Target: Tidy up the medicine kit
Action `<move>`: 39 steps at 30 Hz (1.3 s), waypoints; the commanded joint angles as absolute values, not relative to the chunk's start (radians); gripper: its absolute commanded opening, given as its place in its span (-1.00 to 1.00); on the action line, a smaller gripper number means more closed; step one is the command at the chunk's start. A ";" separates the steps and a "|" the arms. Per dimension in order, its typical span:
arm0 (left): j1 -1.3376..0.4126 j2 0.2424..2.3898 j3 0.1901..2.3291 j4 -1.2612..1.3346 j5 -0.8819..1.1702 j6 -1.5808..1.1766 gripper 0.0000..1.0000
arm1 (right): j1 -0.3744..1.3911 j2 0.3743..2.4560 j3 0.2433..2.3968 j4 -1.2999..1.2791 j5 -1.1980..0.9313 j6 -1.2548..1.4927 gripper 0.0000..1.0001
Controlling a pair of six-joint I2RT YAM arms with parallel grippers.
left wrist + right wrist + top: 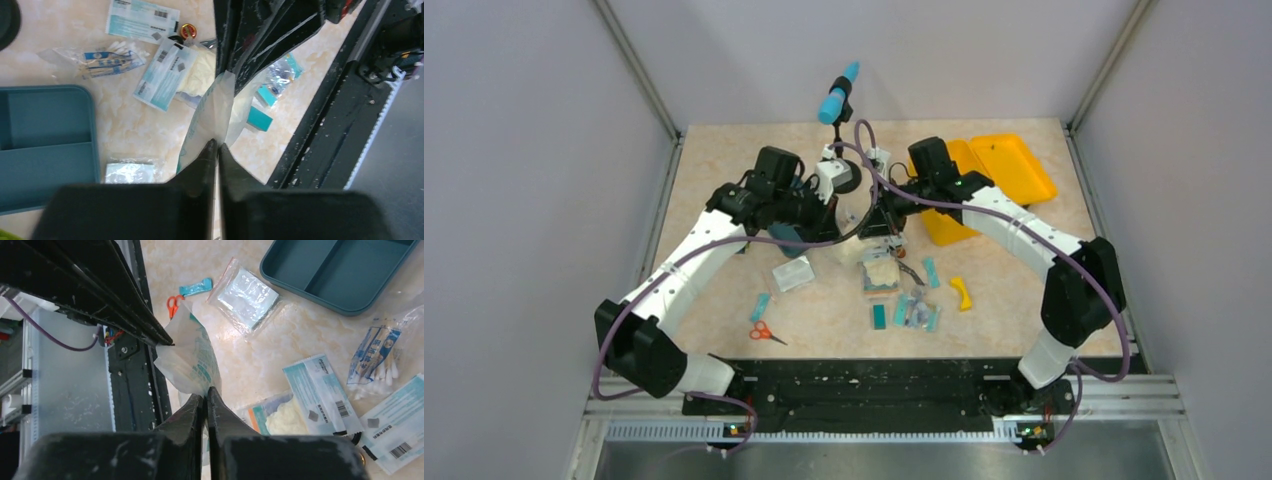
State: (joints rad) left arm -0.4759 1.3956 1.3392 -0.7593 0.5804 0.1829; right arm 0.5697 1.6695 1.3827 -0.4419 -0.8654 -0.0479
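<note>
Left hand (216, 146) and right hand (205, 392) each pinched one crinkled translucent pouch (212, 110); smooth teal divided tray (45, 145) lay nearby.

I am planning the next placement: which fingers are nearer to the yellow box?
Right. The right fingers pinch the pouch beside the yellow box; the left fingers pinch it farther away.

This looks like a robotics lab test cell rather than a lived-in room. A white-and-black left arm (689, 260) and right arm (1024, 230) are bolted to a black mounting rail (864, 385) on aluminium extrusion (874, 430) at the near edge of a beige stone-patterned table (714, 165). Plain grey panels (524, 200) in metal framing (639, 70) box it in. A purple cable (1114, 340) loops along the right arm, and a blue-tipped device (835, 100) on a stand rises at the back.
</note>
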 commanded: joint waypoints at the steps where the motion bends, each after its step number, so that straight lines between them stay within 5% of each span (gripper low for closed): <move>1: -0.470 1.358 1.376 -0.723 0.512 0.164 -0.60 | 0.573 1.639 1.444 -0.433 -0.851 -0.062 -1.00; 3: -0.467 1.340 1.380 -0.730 0.443 0.151 -0.12 | 0.539 1.611 1.439 -0.451 -0.839 -0.054 -1.00; 5: -0.461 1.305 1.374 -0.726 0.389 0.152 0.15 | 0.477 1.575 1.433 -0.461 -0.826 -0.035 -1.00; 11: -0.454 1.163 1.277 -0.630 0.290 0.174 0.57 | 0.252 1.482 1.447 -0.490 -0.652 -0.047 -1.00; 21: -0.456 1.209 1.173 -0.668 0.404 0.204 0.51 | 0.136 1.568 1.531 -0.488 -0.285 -0.181 -1.00; 39: -0.445 1.274 1.129 -0.771 0.289 0.312 0.45 | 0.103 1.936 1.654 -0.461 -0.547 -0.013 -1.00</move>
State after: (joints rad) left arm -0.4534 1.2823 1.1679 -0.8227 0.3073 0.2886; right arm 0.1062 1.9091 1.6382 -0.4976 -0.4843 -0.0540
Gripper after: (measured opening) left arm 0.731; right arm 0.009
